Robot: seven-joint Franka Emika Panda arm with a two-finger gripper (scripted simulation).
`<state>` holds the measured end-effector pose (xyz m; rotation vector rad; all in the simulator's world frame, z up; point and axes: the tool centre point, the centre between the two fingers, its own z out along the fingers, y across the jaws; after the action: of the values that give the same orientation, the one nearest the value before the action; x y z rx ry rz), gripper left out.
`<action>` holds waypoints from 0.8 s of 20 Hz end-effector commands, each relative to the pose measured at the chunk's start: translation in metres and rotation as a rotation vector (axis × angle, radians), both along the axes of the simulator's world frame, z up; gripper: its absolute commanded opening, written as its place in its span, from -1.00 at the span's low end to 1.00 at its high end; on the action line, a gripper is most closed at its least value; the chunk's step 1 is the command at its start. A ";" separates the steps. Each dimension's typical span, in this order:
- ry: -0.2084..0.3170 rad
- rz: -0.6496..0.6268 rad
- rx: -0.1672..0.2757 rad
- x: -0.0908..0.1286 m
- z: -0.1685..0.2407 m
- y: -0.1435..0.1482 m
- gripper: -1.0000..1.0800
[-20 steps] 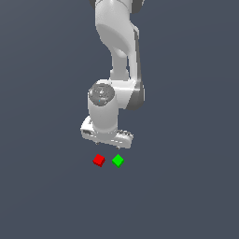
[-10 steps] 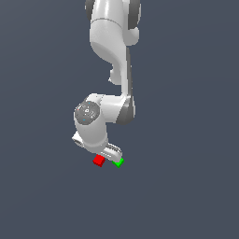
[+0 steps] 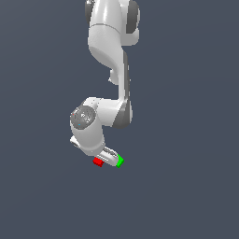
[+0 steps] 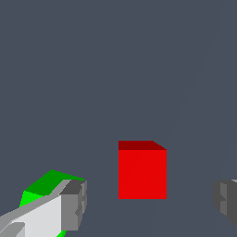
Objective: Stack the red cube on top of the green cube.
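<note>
The red cube [image 3: 98, 162] lies on the dark grey floor, with the green cube [image 3: 120, 160] close beside it on the exterior view's right. My gripper [image 3: 108, 159] hangs low over the two cubes and hides part of each. In the wrist view the red cube [image 4: 142, 170] sits between my two open fingers, apart from both. One finger [image 4: 74, 204] stands in front of the green cube [image 4: 44, 187] and covers part of it. The gripper [image 4: 148, 201] is open and holds nothing.
The white arm [image 3: 109, 51] rises above the cubes toward the top of the exterior view. The plain dark grey floor [image 3: 186, 186] surrounds the cubes on all sides.
The arm has come down and toward the exterior view's left. The gripper was above the cubes a second ago and is now lower, still above them. The cubes have not moved.
</note>
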<state>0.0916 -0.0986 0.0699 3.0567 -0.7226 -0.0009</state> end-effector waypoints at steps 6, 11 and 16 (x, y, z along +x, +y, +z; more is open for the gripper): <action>0.000 0.000 0.000 0.000 -0.020 0.000 0.92; -0.001 -0.002 0.001 -0.001 -0.045 0.000 0.92; -0.001 -0.002 0.001 0.001 -0.050 0.000 0.92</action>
<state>0.0909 -0.0986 0.0193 3.0563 -0.7264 -0.0035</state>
